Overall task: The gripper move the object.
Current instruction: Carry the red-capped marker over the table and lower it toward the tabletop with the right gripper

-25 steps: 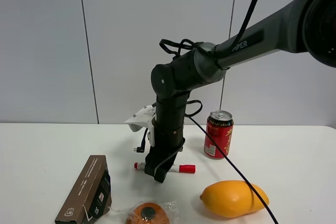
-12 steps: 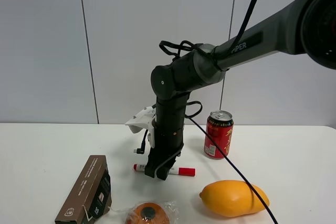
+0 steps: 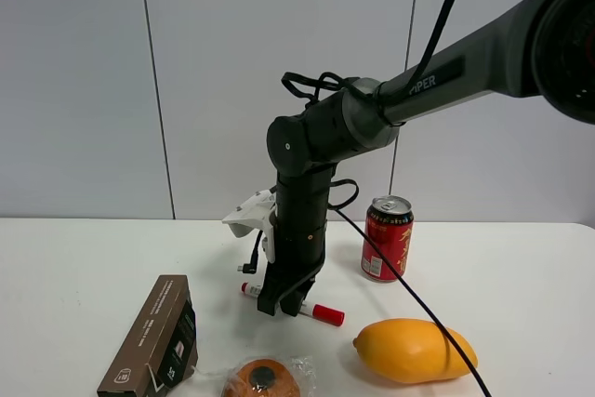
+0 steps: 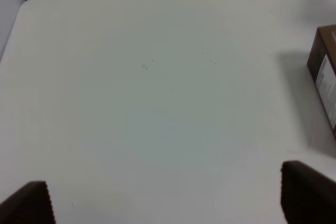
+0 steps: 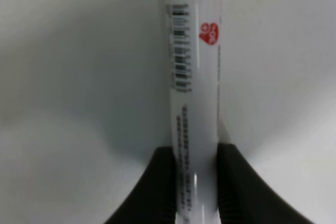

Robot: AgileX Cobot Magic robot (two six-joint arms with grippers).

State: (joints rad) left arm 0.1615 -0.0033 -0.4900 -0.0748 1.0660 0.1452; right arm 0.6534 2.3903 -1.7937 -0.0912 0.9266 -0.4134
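The white marker pen (image 3: 321, 311) with a red cap is slanted, low at the white table (image 3: 74, 267), its red tail end toward the back left. My right gripper (image 3: 284, 305) points straight down and is shut on the marker's middle. In the right wrist view the black fingers (image 5: 167, 182) pinch the white barrel (image 5: 191, 77), which carries a barcode and a red logo. I cannot tell whether the marker touches the table. My left gripper (image 4: 165, 198) is open and empty over bare table and is out of the exterior high view.
A red drink can (image 3: 387, 238) stands right of the right arm. An orange-yellow mango (image 3: 415, 350) lies at the front right. A long brown carton (image 3: 153, 337) lies at the front left and shows in the left wrist view (image 4: 325, 77). A wrapped round orange item (image 3: 263, 379) sits at the front edge.
The right gripper has shut on the marker. The cap end has swung toward the front and the tail end toward the back, so the marker is now slanted.
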